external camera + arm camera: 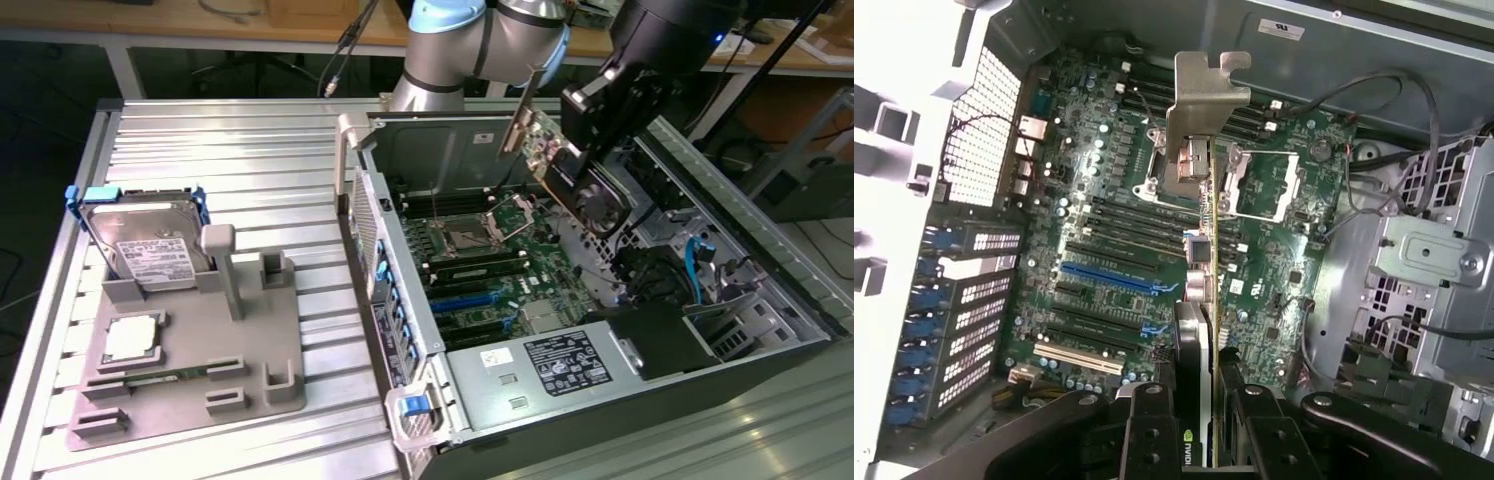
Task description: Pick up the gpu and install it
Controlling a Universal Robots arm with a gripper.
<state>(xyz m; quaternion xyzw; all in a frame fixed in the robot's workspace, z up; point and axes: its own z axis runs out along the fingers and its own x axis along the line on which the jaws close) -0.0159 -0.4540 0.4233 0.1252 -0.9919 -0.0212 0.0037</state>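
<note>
My gripper [603,118] hangs over the open computer case [400,300], shut on the gpu [577,178]. The gpu is a dark card, tilted, with its silver end bracket [521,112] pointing up and away from the case floor. In the wrist view the gpu [1202,260] shows edge-on between my two black fingers [1152,435], with its bracket [1199,100] at the far end. It hovers above the green motherboard [1104,200], apart from it. A blue expansion slot [1109,275] lies on the board to one side of the card's edge.
On the exterior view's left stands a grey fixture [254,370] holding a silver hard drive [147,245], a square chip [134,338] and a slim memory stick [167,375]. The case walls, a drive cage [1434,260], cables and a labelled power supply [561,365] surround the board.
</note>
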